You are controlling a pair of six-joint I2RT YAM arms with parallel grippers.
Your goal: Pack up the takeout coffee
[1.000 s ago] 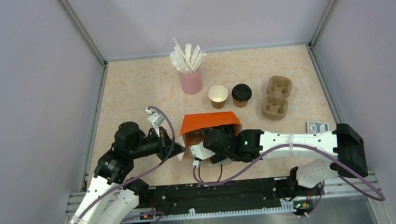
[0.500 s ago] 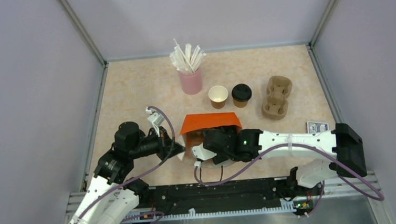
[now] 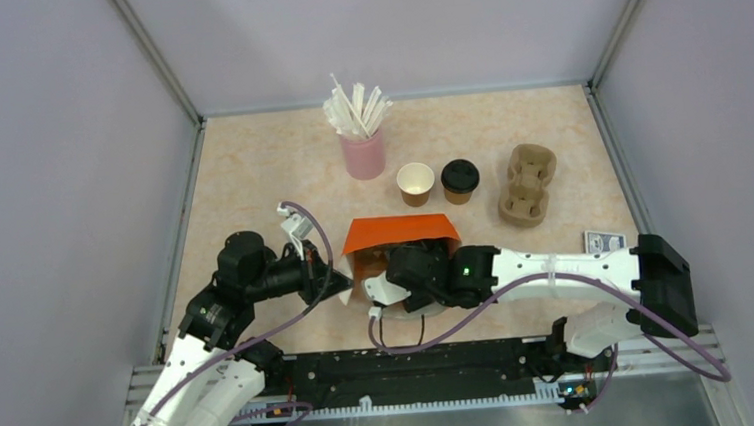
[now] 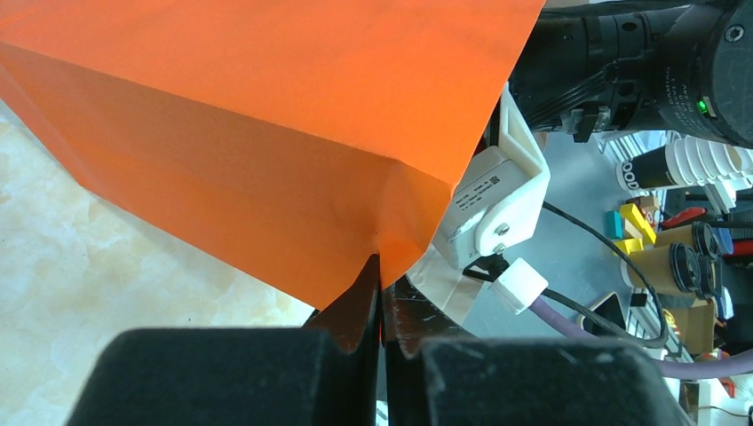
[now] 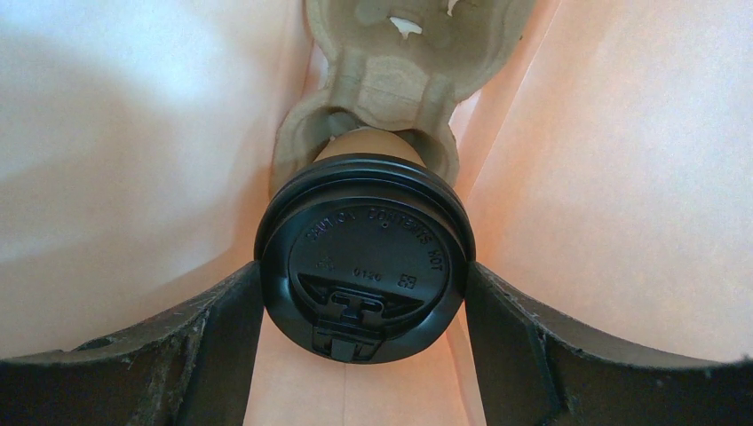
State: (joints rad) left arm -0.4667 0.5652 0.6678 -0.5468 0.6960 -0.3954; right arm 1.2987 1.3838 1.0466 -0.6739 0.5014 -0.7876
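Note:
The orange bag (image 3: 399, 232) stands open at the table's near middle. My left gripper (image 4: 380, 293) is shut on the orange bag's (image 4: 266, 133) upper edge. My right gripper (image 5: 364, 293) reaches down inside the bag, its fingers (image 5: 222, 328) pressed against both sides of the black lid of a takeout coffee cup (image 5: 364, 257). That cup's brown body sits in a pocket of a tan pulp carrier (image 5: 391, 80) at the bag's bottom. Behind the bag stand an open brown cup (image 3: 415, 183) and a lidded cup (image 3: 460, 179).
A pink cup of white straws (image 3: 361, 144) stands at the back. A second tan carrier (image 3: 528, 183) lies at the right, and a small blue card (image 3: 604, 242) near the right wall. The bag's walls close in around my right wrist.

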